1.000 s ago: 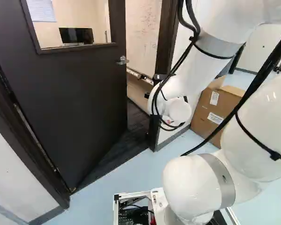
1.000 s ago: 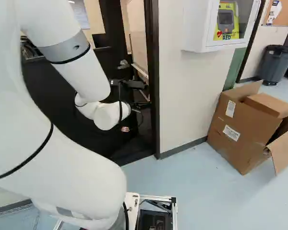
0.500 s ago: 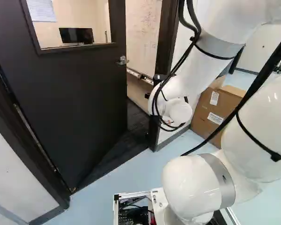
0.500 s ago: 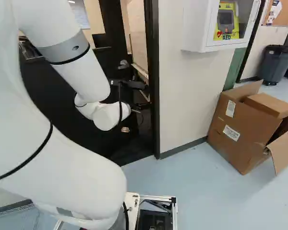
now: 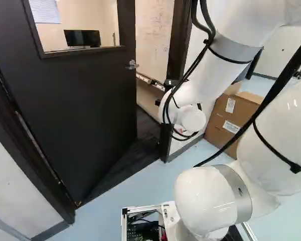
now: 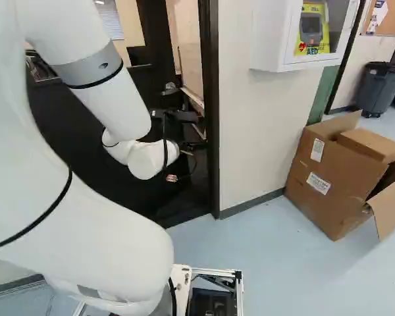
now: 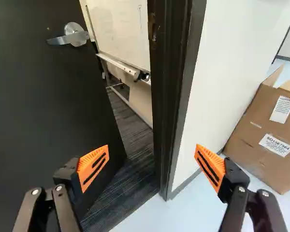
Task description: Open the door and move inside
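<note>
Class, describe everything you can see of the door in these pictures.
The door is a dark, smooth slab, apparently painted. High in it sits a framed window; near its free edge is a silvery lever handle, which nothing grips. It stands upright and partly open, swung inward, leaving a gap beside the dark frame. Its hinge side, left in the left base view, meets the frame.

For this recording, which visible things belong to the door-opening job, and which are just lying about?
Part of the job:
- dark door, ajar
- lever handle
- door frame
- gripper, open

Background:
- cardboard box
- defibrillator cabinet
- trash bin
- whiteboard
- monitor
</note>
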Tool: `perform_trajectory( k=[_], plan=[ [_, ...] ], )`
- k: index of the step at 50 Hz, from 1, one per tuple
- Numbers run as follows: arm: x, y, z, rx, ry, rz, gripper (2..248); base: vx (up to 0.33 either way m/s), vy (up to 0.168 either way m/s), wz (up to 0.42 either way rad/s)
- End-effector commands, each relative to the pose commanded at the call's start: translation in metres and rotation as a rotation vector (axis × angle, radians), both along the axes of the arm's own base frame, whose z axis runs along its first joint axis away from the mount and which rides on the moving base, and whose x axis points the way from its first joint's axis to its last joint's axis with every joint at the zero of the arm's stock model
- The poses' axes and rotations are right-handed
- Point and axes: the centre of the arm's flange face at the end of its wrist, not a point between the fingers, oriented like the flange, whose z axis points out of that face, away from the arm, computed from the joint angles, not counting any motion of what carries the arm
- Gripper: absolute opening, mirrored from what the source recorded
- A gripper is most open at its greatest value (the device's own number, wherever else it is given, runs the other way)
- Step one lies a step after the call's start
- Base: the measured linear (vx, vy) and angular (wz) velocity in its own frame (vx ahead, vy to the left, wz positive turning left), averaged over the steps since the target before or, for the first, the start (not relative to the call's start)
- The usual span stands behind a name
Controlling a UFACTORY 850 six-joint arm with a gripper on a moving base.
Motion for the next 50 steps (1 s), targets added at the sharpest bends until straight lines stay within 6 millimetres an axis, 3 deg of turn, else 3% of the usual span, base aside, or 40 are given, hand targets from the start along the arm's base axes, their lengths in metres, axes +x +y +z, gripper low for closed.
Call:
perform_trajectory(
  k=[50],
  plan=[
    [0.0, 0.0, 0.0, 0.0, 0.0, 0.0, 247, 0.102, 0.124, 0.18]
  ],
)
